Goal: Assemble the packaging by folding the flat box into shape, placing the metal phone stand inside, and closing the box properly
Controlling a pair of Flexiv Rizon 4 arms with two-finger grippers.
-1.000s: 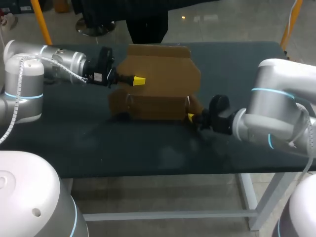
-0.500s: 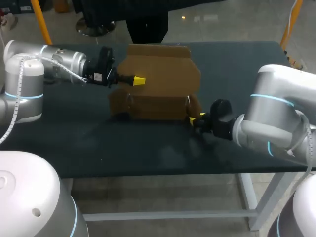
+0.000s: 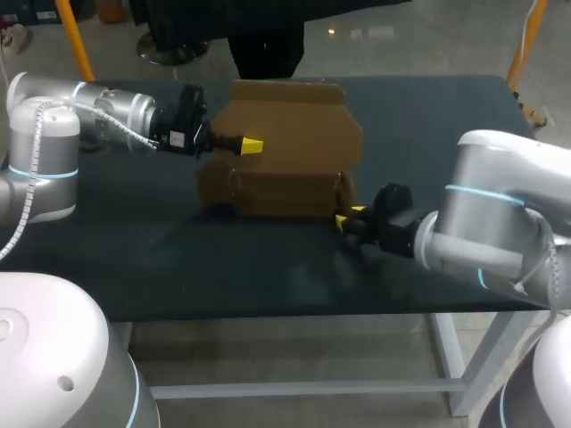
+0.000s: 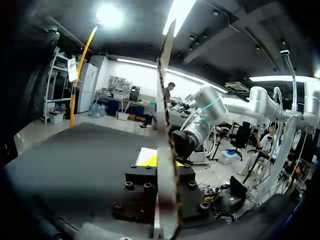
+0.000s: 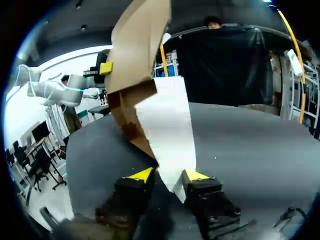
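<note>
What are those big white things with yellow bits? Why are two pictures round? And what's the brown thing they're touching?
Those are robot arms: the left arm and the right arm. Each ends in a gripper, a hand with two yellow-tipped fingers. One picture comes from a camera up high, looking down on the dark table. The round ones come from cameras on the wrists. The brown thing is a cardboard box, half folded. The left gripper pinches its tall upper flap. The right gripper is open at the box's lower corner, a flap between its fingers.
</note>
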